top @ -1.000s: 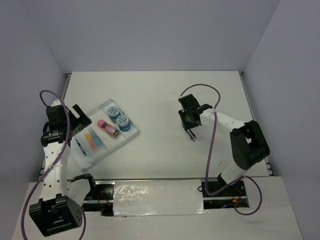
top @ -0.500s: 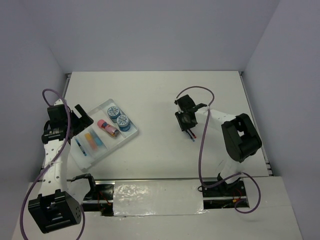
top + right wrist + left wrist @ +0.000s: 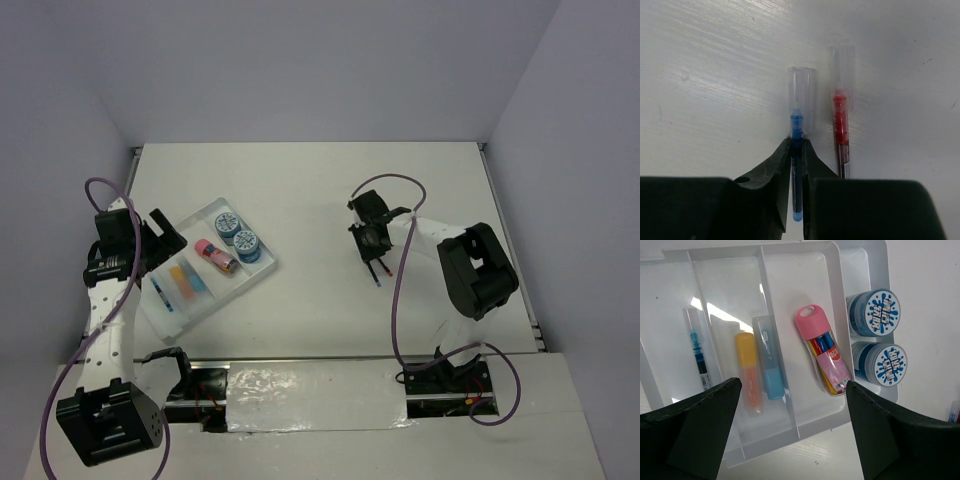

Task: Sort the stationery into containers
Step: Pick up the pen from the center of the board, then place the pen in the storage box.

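Note:
The translucent-white tray lies at the left and fills the left wrist view. In it are two blue jars, a pink cylinder, a light-blue bar, an orange bar and a blue pen. My left gripper is open and empty above the tray's left edge. My right gripper is shut on a blue pen on the table. A red pen lies just right of it. In the top view the right gripper sits right of centre.
The right arm's purple cable loops above the right gripper. The table's side rails run along the left edge and the right edge.
My right gripper has shifted slightly left and turned over the pens and has closed on the blue pen. The left arm has stayed nearly still over the tray.

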